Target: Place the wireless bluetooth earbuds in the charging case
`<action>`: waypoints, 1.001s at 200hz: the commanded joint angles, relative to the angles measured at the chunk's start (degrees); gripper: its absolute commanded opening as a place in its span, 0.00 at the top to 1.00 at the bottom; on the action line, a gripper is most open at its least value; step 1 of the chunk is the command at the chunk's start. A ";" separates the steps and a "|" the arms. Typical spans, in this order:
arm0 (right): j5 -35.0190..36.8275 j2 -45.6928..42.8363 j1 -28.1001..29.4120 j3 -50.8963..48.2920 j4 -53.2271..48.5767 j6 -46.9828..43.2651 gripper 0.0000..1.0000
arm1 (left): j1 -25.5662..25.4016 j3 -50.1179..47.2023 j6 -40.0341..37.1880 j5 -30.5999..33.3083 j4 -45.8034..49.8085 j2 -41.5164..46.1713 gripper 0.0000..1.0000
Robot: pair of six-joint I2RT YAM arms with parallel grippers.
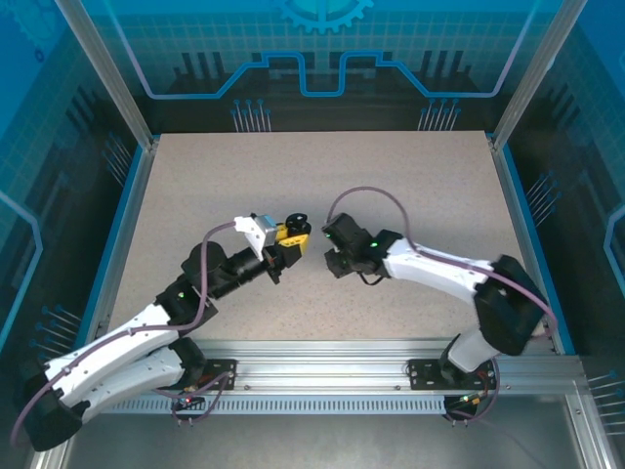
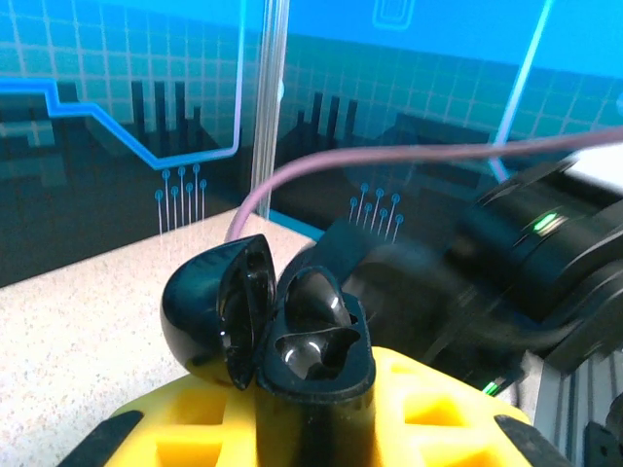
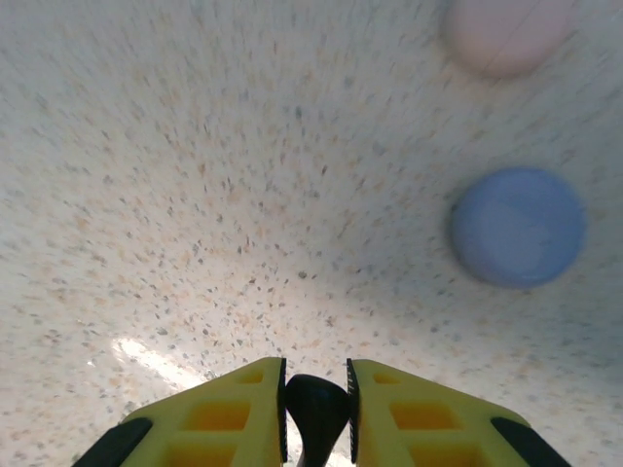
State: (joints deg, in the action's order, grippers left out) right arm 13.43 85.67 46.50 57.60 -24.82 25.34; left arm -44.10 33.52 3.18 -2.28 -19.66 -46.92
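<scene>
**Black earbud [image 3: 316, 407] pinched; charging case [image 2: 313, 342] held open**

Location: the black earbud sits between the fingers of the right pincer [image 3: 315, 375], which is pressed together on it. Only a dark rounded end shows, so calling it the earbud is a judgement. The left pincer [image 2: 311, 389] is clamped on the lower body of the charging case. The lid [image 2: 209, 306] is swung back to that pincer's left and two moulded wells face outward.

Handling (judged): the bud is very light, hard-shelled, glossy and slippery. It is likely to twist or squirt out under a hard squeeze. It is best held across the bulb, leaving the stem free to lead into a well. The case is rigid, but its hinge is the weak spot, so grip the base, never the lid.

Pose, top view: both arms reach inward over the counter [image 3: 195, 195] with elbows bent. The left pincer points sideways toward the right one, which points mostly down, and they are near but apart. The left wrist is rolled to show the wells.

Ahead-right of the right pincer lie a pink case [image 3: 506, 34] and a lilac case [image 3: 516, 238], both blurred.
</scene>
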 commanded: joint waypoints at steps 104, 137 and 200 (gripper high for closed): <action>-14.76 -35.31 -4.02 -4.60 15.26 -11.36 0.79 | -0.34 0.24 6.16 -10.45 -23.19 -21.01 1.00; -15.64 -33.49 -2.03 -3.70 16.29 -13.24 0.79 | -0.29 -0.38 4.75 -13.32 -27.49 -23.45 1.00; -15.36 -30.41 -0.18 -1.29 18.40 -14.96 0.79 | -0.33 -0.38 4.21 -14.50 -28.58 -24.76 1.00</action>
State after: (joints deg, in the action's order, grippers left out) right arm -1.15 54.83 45.76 53.45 -9.54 12.10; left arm -44.12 33.52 8.03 -14.92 -44.86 -71.22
